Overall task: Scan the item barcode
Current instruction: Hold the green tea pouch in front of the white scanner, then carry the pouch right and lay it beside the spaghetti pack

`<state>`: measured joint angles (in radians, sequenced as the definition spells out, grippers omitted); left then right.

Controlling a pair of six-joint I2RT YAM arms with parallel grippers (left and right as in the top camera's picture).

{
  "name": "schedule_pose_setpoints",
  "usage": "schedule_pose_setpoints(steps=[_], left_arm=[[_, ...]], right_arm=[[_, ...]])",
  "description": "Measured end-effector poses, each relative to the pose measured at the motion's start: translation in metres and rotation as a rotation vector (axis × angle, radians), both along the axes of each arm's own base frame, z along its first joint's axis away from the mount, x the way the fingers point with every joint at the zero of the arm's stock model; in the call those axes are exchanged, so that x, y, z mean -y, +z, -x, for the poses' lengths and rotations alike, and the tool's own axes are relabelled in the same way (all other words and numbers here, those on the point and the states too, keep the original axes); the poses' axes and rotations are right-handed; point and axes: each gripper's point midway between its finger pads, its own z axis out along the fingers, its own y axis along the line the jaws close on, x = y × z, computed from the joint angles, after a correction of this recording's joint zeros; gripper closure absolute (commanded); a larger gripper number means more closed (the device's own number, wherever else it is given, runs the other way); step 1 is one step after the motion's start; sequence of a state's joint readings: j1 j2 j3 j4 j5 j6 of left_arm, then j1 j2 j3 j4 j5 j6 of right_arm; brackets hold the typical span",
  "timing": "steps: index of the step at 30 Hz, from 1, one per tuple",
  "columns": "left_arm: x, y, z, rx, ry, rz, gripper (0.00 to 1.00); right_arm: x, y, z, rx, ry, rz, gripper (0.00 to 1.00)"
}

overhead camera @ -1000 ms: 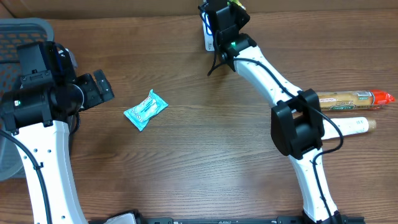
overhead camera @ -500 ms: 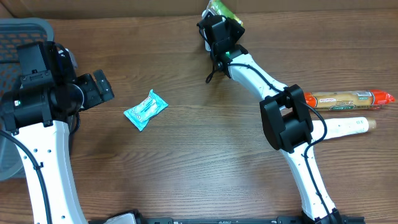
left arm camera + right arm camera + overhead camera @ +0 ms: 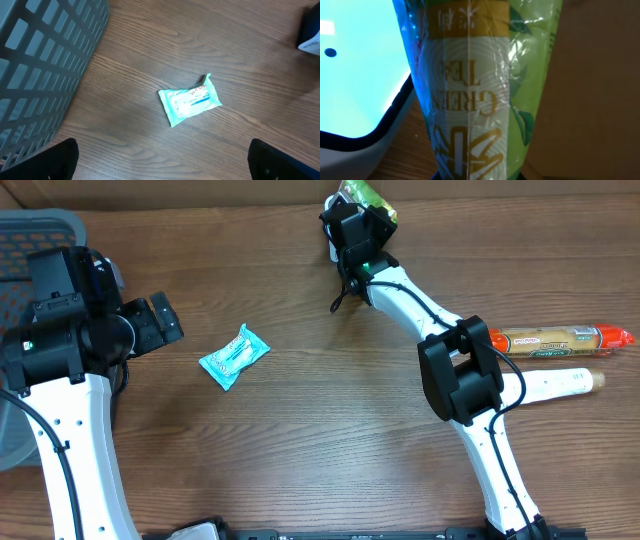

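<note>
**A:** Two arms over one wood-grain desk (image 3: 320,440). How far along is the scan?

**B:** About midway, I'd judge. The right pincer (image 3: 358,210) is out at the far edge, clamped on a green tea packet (image 3: 470,90). It holds the packet close beside the scanner (image 3: 355,75), whose window glows cyan. Whether the two touch, I can't tell.

**A:** Is a barcode showing?

**B:** I can't find one. The right wrist view gives only lettering and a back seam, so I can't say whether the code faces the window. Pick-up and presenting look done. What's left is a good read, perhaps after turning the packet.

**A:** And the left pincer (image 3: 166,320)?

**B:** Jaws wide apart and empty, hovering near the grey slatted basket (image 3: 45,65) at the left corner.

**A:** What else is on the surface?

**B:** By size: a long roll pack (image 3: 560,338) with orange ends, and a white tube (image 3: 560,382) just beside it, both at the right edge. Then a small teal sachet (image 3: 234,356) lies flat, well apart from everything. The desk is plain brown, and a tan strip (image 3: 200,192) runs behind the far edge. No more of the room shows.
</note>
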<state>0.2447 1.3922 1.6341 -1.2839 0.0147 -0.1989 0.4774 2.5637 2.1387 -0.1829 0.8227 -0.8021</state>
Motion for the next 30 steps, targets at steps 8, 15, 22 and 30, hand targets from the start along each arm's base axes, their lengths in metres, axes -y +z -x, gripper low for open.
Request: schedule_pose_setpoints(steps=[8, 15, 22, 30], left_arm=[[0.000, 0.000, 0.000, 0.000, 0.000, 0.000, 0.00], [0.000, 0.000, 0.000, 0.000, 0.000, 0.000, 0.00], [0.000, 0.000, 0.000, -0.001, 0.000, 0.001, 0.00], [0.000, 0.000, 0.000, 0.000, 0.000, 0.000, 0.00]], right_arm=[[0.002, 0.002, 0.002, 0.002, -0.015, 0.022, 0.96], [-0.003, 0.000, 0.014, -0.056, -0.011, 0.071, 0.97], [-0.016, 0.043, 0.055, -0.182, 0.057, -0.043, 0.96], [0.003, 0.178, 0.135, -0.191, 0.071, -0.513, 0.96]])
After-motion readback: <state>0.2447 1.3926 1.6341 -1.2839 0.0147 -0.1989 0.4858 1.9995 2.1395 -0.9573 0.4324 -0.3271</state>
